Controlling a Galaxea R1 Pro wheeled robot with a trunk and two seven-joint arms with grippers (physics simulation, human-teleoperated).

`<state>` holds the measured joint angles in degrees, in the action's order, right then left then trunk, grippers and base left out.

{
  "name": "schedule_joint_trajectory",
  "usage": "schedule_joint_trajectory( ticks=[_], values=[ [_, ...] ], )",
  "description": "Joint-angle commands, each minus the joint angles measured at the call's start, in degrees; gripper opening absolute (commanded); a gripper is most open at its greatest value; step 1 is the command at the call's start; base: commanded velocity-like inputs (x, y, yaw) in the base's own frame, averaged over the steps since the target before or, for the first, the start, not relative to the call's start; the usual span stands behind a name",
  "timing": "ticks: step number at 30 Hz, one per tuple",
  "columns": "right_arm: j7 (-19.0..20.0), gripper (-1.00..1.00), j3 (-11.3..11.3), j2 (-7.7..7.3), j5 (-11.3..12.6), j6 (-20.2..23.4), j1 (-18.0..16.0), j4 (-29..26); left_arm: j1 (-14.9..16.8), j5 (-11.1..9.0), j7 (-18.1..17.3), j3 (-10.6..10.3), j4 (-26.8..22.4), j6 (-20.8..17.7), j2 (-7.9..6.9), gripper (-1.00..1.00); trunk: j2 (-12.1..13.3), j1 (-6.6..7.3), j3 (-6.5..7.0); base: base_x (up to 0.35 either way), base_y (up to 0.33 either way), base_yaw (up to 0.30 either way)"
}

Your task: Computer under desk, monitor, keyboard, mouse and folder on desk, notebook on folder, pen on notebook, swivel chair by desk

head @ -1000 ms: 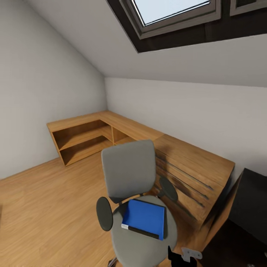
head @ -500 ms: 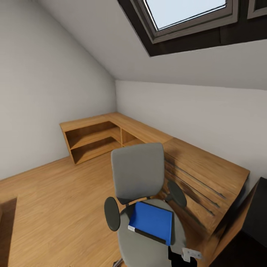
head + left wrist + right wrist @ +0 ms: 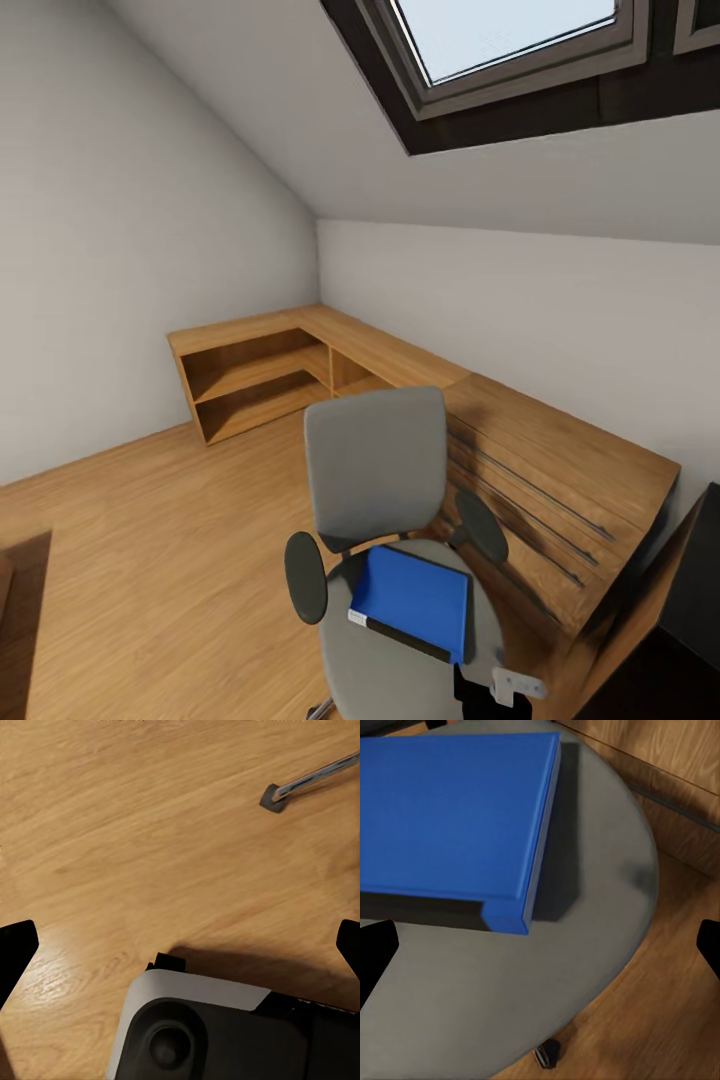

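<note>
Partly cut off, the swivel chair (image 3: 385, 520) carries the folder (image 3: 412, 600); both grippers' jaws stand wide, empty.

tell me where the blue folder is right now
The folder lies flat on the seat of the swivel chair, low in the head view just right of centre, between the armrests. The right wrist view has it close below that gripper.

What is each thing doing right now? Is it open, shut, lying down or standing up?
folder: closed, lying flat on the chair seat
swivel chair: upright, holding the folder
right gripper: open above the seat, holding nothing
left gripper: open, over bare floor
skylight: shut
</note>
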<state>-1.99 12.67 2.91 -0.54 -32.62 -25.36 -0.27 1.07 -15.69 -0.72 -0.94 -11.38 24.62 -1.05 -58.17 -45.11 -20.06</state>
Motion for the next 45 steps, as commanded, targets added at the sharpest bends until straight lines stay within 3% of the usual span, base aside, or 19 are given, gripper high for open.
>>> schedule_joint_trajectory(
  ticks=[1, 27, 45],
  values=[
    [-0.21, 1.00, 0.05, 0.01, -0.08, -0.16, -0.04, 0.03, 0.02, -0.30, -0.08, -0.11, 0.04, 0.17, -0.01, 1.00, -0.04, 0.00, -0.06, 0.000, 0.000, 0.002],
    [-0.01, 1.00, -0.31, 0.17, -0.38, 0.70, -0.04, -0.31, 0.02, -0.30, -0.08, -0.11, 0.04, 0.17, -0.01, 1.00, -0.04, 0.00, -0.06, 0.000, 0.000, 0.000],
    [0.06, 1.00, -0.36, 0.35, -0.28, 7.89, -0.04, -4.99, 0.03, -0.26, -0.08, -0.20, 0.04, 0.17, 0.06, 1.00, -0.04, 0.00, -0.06, 0.000, 0.000, 0.000]
  ],
)
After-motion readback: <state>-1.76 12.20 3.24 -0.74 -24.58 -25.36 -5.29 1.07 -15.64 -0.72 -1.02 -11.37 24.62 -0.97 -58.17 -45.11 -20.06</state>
